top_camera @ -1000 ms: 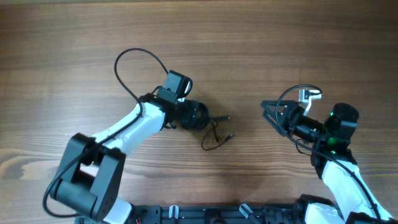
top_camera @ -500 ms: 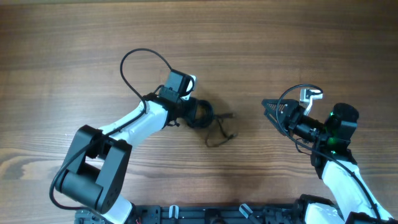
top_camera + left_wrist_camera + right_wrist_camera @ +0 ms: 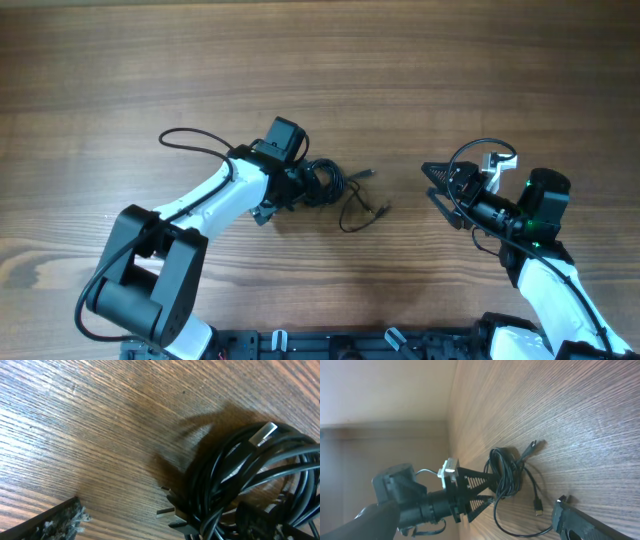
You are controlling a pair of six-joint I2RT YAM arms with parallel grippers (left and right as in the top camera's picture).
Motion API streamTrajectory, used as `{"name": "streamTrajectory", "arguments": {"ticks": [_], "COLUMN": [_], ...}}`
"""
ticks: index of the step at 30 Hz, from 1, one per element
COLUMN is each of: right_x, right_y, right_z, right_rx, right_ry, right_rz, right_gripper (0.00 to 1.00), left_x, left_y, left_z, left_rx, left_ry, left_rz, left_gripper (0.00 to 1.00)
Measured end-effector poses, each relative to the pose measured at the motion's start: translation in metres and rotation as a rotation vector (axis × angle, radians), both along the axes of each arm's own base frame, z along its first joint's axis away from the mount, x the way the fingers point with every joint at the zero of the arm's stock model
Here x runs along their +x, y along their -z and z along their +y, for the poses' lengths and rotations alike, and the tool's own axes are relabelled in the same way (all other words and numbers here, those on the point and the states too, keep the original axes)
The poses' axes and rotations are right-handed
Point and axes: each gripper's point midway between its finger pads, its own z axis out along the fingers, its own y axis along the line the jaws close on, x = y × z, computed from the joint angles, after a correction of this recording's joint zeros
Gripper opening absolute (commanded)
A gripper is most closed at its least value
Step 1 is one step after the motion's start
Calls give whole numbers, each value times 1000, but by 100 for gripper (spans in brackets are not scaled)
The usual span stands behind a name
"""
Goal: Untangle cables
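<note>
**Cables bunched at the left pincer's tips**

Overhead: the cables (image 3: 328, 183) lie coiled mid-frame on the desk (image 3: 450, 80), with a loose loop trailing right. The left pincer (image 3: 306, 186) meets them. The right pincer (image 3: 430, 180) is spread and sits well apart at right.

Left wrist: the cables fill the right side. One finger (image 3: 50, 520) at lower left is clear of them.

Right wrist: the left pincer is spread, its tips at the cables.

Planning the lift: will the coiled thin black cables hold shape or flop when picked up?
Probably floppy: the thin black cables lie in loose, uneven loops. Likely light, being so thin. Metal plug ends may snag on loops.
</note>
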Motion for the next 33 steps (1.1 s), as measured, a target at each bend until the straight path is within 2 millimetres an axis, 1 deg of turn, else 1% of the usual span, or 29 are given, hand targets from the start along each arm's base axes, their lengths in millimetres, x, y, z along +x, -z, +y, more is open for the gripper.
{"name": "streamTrajectory", "arguments": {"ticks": [3,5,7,10,12,14,17,18,20,22,23,24,25,27,28,29,30,31,33], "right_x": [1,2,2,2,2,3,3,3,3,3,3,3,3,3,3,3,3,3,2], "right_y": [1,1,2,2,3,3,3,3,3,3,3,3,3,3,3,3,3,4,4], "right_z": [-1,-2,-2,-3,-3,-3,-4,-4,-4,-4,-4,-4,-4,-4,-4,-4,-4,-4,-4], "right_rx": [-7,-9,-11,-14,-15,-17,-18,-18,-20,-20,-20,-20,-20,-20,-20,-20,-20,-20,-18], "right_ry": [10,13,16,20,22,24,25,26,28,28,28,28,28,28,28,28,28,28,28], "right_rz": [1,2,3,5,6,6,7,7,7,7,8,7,7,7,7,7,8,9,15], "right_gripper": [99,100,100,99,100,100,100,100,100,100,100,100,100,100,100,100,100,100,100], "left_x": [9,25,45,60,64,68,69,68,69,71,71,71,72,71,71,72,72,73,71], "left_y": [-3,-9,-24,-37,-39,-37,-23,-16,-9,-2,0,2,4,5,5,5,5,4,5], "left_z": [0,-4,-11,-18,-20,-22,-22,-22,-22,-23,-23,-23,-23,-24,-24,-24,-24,-24,-23], "left_rx": [-6,-10,2,55,100,134,176,188,201,212,213,213,209,194,187,180,169,154,135], "left_ry": [70,188,365,615,767,872,1010,1055,1097,1136,1143,1142,1133,1095,1070,1036,999,944,873], "left_rz": [-47,-139,-271,-406,-456,-488,-485,-478,-476,-477,-475,-474,-471,-463,-459,-457,-451,-442,-422], "left_gripper": [100,100,100,100,97,94,92,88,83,75,72,65,64,57,46,21,11,4,4]}}
